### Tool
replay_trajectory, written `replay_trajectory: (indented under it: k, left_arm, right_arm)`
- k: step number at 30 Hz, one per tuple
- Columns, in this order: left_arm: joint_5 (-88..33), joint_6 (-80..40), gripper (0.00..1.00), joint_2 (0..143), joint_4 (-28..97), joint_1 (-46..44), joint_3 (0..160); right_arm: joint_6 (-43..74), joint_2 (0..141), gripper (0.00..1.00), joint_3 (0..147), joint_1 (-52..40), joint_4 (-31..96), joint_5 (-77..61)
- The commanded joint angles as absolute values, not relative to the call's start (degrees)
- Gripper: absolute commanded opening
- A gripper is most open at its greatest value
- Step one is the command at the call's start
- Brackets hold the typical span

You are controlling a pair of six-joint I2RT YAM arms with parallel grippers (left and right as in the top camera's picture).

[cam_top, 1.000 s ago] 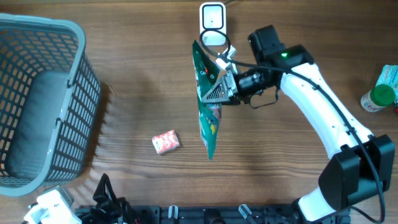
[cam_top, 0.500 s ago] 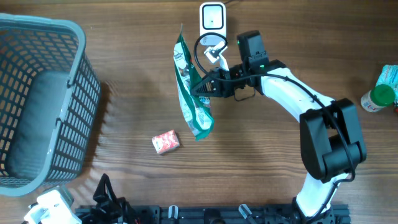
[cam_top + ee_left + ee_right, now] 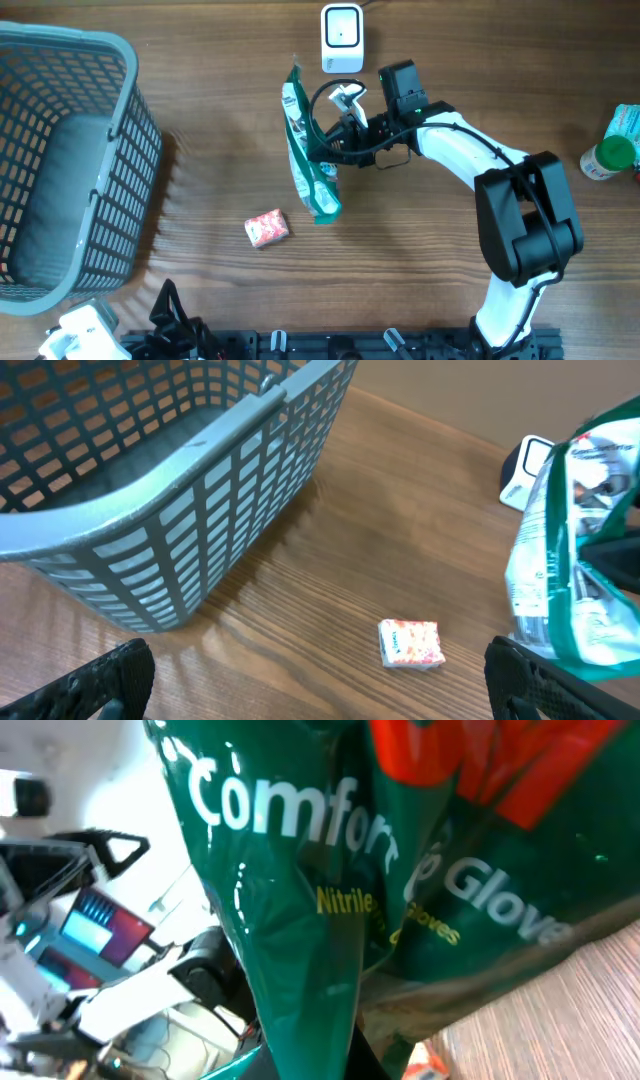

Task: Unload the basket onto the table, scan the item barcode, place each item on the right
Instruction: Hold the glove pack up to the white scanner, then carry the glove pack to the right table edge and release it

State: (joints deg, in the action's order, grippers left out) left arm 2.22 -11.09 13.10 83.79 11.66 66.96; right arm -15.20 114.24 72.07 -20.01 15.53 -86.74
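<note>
Jaws of the right gripper (image 3: 335, 148) are clamped on a green glove packet (image 3: 305, 150), held upright near the white scanner (image 3: 342, 38) and apparently clear of the table, though the overhead view leaves that uncertain. The left gripper (image 3: 325, 685) hangs wide open and empty, near a small red-and-white box (image 3: 411, 644) beside the grey basket (image 3: 140, 130).
</note>
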Motion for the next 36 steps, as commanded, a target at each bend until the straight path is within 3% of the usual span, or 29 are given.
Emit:
replay_trajectory:
  k: [1, 4, 9, 12, 16, 22, 28, 33, 36]
  left_arm:
    - [2.0, -11.2, 1.0, 12.8, 83.6, 12.0, 67.0]
    - [2.0, -11.2, 1.0, 12.8, 83.6, 12.0, 67.0]
    - [2.0, -11.2, 1.0, 12.8, 83.6, 12.0, 67.0]
    - [2.0, -11.2, 1.0, 12.8, 83.6, 12.0, 67.0]
    - [2.0, -11.2, 1.0, 12.8, 83.6, 12.0, 67.0]
    - [2.0, -11.2, 1.0, 12.8, 83.6, 12.0, 67.0]
    - [2.0, -11.2, 1.0, 12.8, 83.6, 12.0, 67.0]
    - [2.0, -11.2, 1.0, 12.8, 83.6, 12.0, 67.0]
    - [2.0, -11.2, 1.0, 12.8, 83.6, 12.0, 67.0]
  right_arm:
    - [-6.1, 114.9, 0.04, 71.9, -18.4, 16.5, -92.8]
    - [5.0, 114.9, 0.04, 71.6, -17.4, 20.4, -93.0]
    - [8.2, 114.9, 0.04, 71.5, -17.3, 21.0, -93.0]
    - [17.5, 112.9, 0.05, 72.6, -15.7, 16.0, -82.2]
    - [20.7, 106.6, 0.05, 82.6, -16.1, 11.9, -68.9]
    - [27.1, 108.5, 0.04, 87.6, -19.6, -4.0, -65.7]
    - [-7.3, 118.1, 0.04, 109.6, -24.4, 19.6, -22.4]
    - [-17.0, 131.3, 0.04, 114.7, -24.3, 8.5, -4.8]
    - [-23.5, 133.7, 0.04, 116.4, -24.4, 5.8, -3.2]
